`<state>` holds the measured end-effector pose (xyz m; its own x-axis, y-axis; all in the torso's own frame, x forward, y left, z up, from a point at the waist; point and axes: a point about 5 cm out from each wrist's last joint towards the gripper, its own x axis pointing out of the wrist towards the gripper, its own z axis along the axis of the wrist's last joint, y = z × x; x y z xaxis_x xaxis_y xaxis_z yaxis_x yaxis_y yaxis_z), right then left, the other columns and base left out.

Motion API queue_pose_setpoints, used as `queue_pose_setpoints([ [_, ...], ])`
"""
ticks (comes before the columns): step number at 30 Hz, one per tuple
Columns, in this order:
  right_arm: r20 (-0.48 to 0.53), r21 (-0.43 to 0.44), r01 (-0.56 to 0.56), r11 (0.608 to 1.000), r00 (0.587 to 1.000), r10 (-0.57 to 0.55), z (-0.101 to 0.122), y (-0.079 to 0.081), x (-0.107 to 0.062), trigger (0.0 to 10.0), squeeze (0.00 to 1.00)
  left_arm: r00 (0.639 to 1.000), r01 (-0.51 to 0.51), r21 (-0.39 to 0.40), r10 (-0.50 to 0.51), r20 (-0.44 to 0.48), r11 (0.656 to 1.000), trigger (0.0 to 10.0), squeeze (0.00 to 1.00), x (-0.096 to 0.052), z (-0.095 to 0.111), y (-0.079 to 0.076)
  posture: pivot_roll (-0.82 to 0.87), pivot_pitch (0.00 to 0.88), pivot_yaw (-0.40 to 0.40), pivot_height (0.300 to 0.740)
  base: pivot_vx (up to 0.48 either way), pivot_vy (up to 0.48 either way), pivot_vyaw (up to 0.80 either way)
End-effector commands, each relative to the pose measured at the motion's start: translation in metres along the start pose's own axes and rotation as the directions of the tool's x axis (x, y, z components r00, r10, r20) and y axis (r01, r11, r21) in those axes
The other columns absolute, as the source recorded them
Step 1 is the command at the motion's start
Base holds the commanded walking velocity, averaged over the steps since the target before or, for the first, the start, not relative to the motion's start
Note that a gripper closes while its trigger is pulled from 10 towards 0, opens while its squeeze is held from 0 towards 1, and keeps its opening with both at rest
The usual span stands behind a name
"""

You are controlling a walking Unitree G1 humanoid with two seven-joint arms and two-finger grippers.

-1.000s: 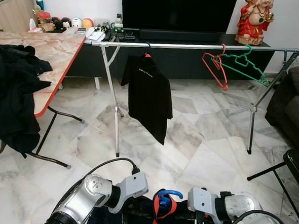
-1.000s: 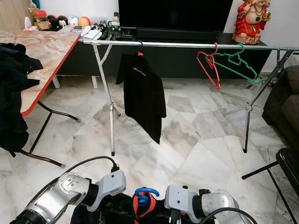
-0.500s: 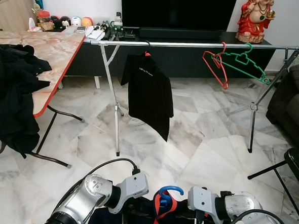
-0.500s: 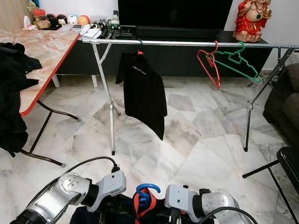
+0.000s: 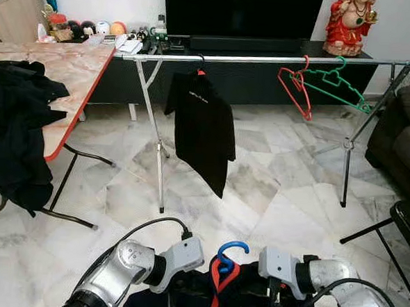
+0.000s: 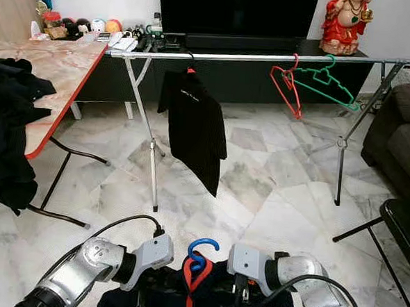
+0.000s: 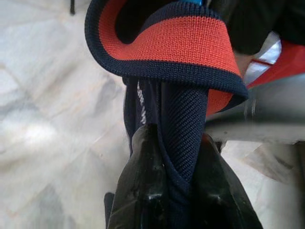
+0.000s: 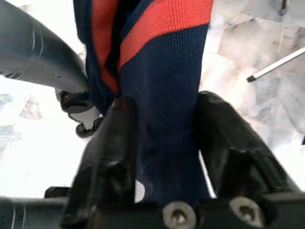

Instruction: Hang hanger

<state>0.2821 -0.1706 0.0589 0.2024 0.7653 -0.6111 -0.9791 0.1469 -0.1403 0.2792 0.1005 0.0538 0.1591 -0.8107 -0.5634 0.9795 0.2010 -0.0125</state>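
Observation:
At the bottom of the eye views I hold a navy garment [image 5: 203, 303] with a red collar [image 7: 171, 38] on a hanger whose blue hook [image 5: 232, 250] sticks up between my wrists. My left gripper [image 7: 174, 143] is shut on the navy fabric just under the collar. My right gripper [image 8: 159, 109] is shut on the cloth from the other side. Ahead, a metal clothes rail [image 5: 266, 60] spans the room. On it hang a black T-shirt [image 5: 203, 129], a red hanger [image 5: 297, 89] and a green hanger [image 5: 338, 85].
A folding table [image 5: 71, 69] with an orange edge stands at the left, with black clothes [image 5: 11, 135] heaped on it. A dark sofa [image 5: 408, 131] and a black chair frame [image 5: 406, 221] are at the right. Behind the rail is a TV stand [image 5: 232, 44].
Both arms have stayed at about the same height, but the blue hook stands higher. The black T-shirt on the rail has swung slightly.

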Motion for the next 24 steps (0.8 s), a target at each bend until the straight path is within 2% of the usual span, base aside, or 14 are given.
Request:
queue_pose_setpoints([
  [1,0.012,-0.014,0.004,1.000,1.000,-0.004,0.005,-0.004,-0.004,10.0,1.00,1.000,-0.020,0.023,0.020,-0.009,1.000,0.0,0.00,-0.002,0.002,0.004,-0.04,0.072,0.010,0.740,0.000,0.000,0.00],
  [6,0.003,-0.029,0.009,1.000,1.000,-0.009,0.010,-0.011,-0.011,10.0,1.00,0.996,-0.059,0.036,0.061,-0.061,0.998,0.0,0.00,-0.001,-0.008,0.006,-0.05,0.068,0.011,0.740,0.000,0.000,0.00],
  [12,0.024,-0.050,0.131,0.990,0.991,-0.130,0.019,-0.028,-0.025,10.0,1.00,0.983,-0.185,-0.033,0.185,0.007,0.982,0.0,0.00,-0.003,-0.011,0.015,-0.05,0.066,0.015,0.740,0.000,0.000,0.00],
  [15,0.040,-0.019,0.294,0.956,0.955,-0.293,0.018,-0.041,-0.035,10.0,1.00,0.964,-0.260,-0.079,0.264,0.045,0.962,0.0,0.00,-0.005,-0.013,0.020,-0.05,0.064,0.013,0.740,0.000,0.000,0.00],
  [16,0.037,0.024,0.391,0.920,0.919,-0.391,0.014,-0.047,-0.040,10.0,1.00,0.952,-0.297,-0.079,0.302,0.059,0.952,0.0,0.00,-0.006,-0.014,0.022,-0.05,0.062,0.013,0.740,0.000,0.000,0.00],
  [17,0.034,0.040,0.428,0.903,0.903,-0.429,0.012,-0.049,-0.041,10.0,1.00,0.945,-0.315,-0.078,0.320,0.064,0.946,0.0,0.00,-0.007,-0.014,0.023,-0.05,0.062,0.014,0.740,0.000,0.000,0.00],
  [18,-0.012,0.113,0.556,0.823,0.829,-0.559,0.001,-0.055,-0.046,10.0,0.02,0.926,-0.363,-0.087,0.370,0.080,0.928,0.0,0.00,-0.007,-0.013,0.027,-0.05,0.059,0.014,0.740,0.000,0.000,0.00],
  [19,-0.026,0.129,0.583,0.802,0.810,-0.585,-0.002,-0.056,-0.047,10.0,0.02,0.921,-0.373,-0.089,0.380,0.084,0.923,0.0,0.00,-0.007,-0.013,0.027,-0.05,0.059,0.014,0.740,0.000,0.000,0.00],
  [20,-0.065,0.191,0.641,0.743,0.764,-0.642,-0.012,-0.056,-0.047,10.0,0.00,0.890,-0.442,-0.099,0.450,0.076,0.892,0.0,0.00,-0.009,-0.013,0.033,-0.05,0.058,0.017,0.740,0.000,0.000,0.00],
  [21,-0.092,0.230,0.673,0.703,0.735,-0.672,-0.018,-0.055,-0.047,10.0,0.00,0.865,-0.489,-0.105,0.496,0.068,0.866,0.0,0.00,-0.010,-0.014,0.036,-0.05,0.057,0.017,0.740,0.000,0.000,0.00],
  [22,-0.156,0.322,0.722,0.612,0.679,-0.718,-0.034,-0.048,-0.044,10.0,0.00,0.821,-0.561,-0.116,0.569,0.046,0.819,0.3,0.00,-0.012,-0.016,0.041,-0.05,0.053,0.020,0.740,0.000,0.000,0.00],
  [23,-0.251,0.414,0.760,0.501,0.625,-0.739,-0.056,-0.033,-0.035,10.0,0.00,0.769,-0.629,-0.138,0.638,0.030,0.765,10.0,0.00,-0.016,-0.020,0.045,-0.05,0.050,0.024,0.740,0.000,0.000,0.00],
  [24,-0.251,0.414,0.760,0.501,0.625,-0.739,-0.056,-0.033,-0.035,10.0,0.00,0.769,-0.629,-0.138,0.638,0.030,0.765,10.0,0.00,-0.016,-0.020,0.045,-0.05,0.050,0.024,0.740,0.000,0.000,0.00],
])
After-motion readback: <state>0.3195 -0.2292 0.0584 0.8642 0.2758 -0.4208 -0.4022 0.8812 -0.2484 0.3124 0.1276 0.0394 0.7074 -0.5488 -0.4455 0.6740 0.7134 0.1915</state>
